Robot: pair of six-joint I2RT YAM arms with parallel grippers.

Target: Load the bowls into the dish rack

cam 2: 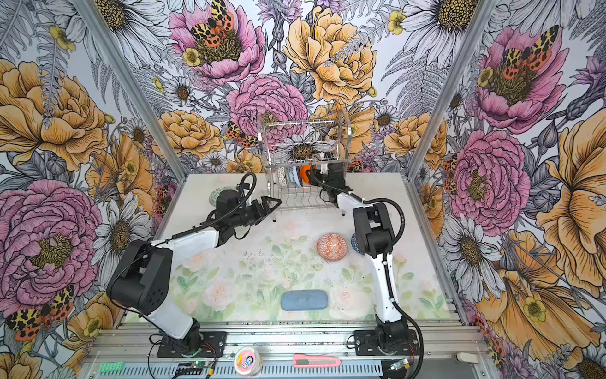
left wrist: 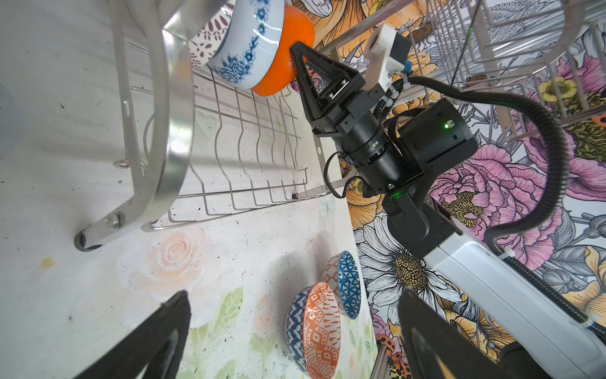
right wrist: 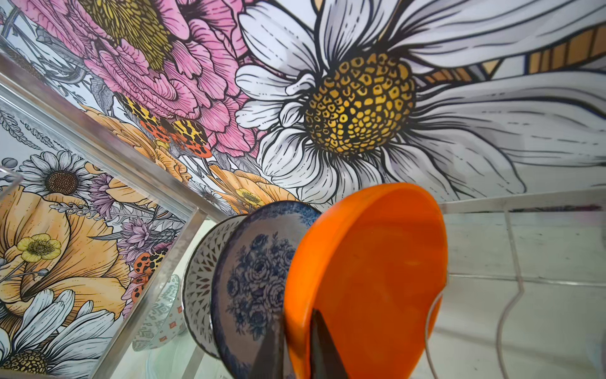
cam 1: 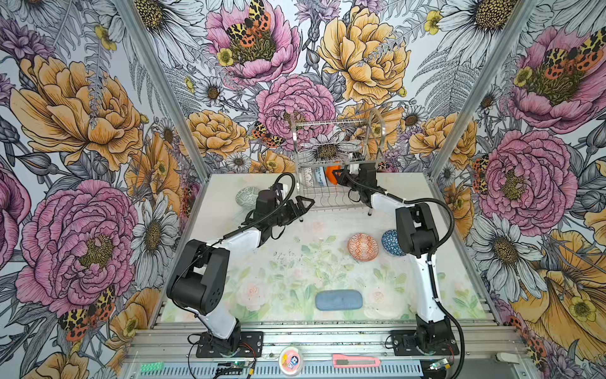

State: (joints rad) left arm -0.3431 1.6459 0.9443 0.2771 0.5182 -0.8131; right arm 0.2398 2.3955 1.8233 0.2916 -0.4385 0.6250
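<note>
**Three bowls in, three bowls to go**

Three bowls stand on their edges on the bottom shelf of the shiny silver wire dish rack. They are a black-and-white lattice bowl, a blue flower bowl and a plain round orange bowl, each leaning on the next. The right hand is closed on the orange bowl's rim, with one finger inside and one outside. The left hand is wide open, holds nothing, and sits just in front of the rack.

What could go wrong? If the right hand pulls back crooked, a finger could hook the rim and drag the orange bowl out. It could also tip the whole row over. The right arm's elbow hangs over the dark-blue triangle bowl and could bump it.

The right wrist view shows the pinch up close, but in both top views the hand hides it. The top views show the bowls waiting on the pale flowery counter. The orange-and-white patterned bowl is beside the dark-blue one, and the grey-green patterned bowl is behind the left arm.
</note>
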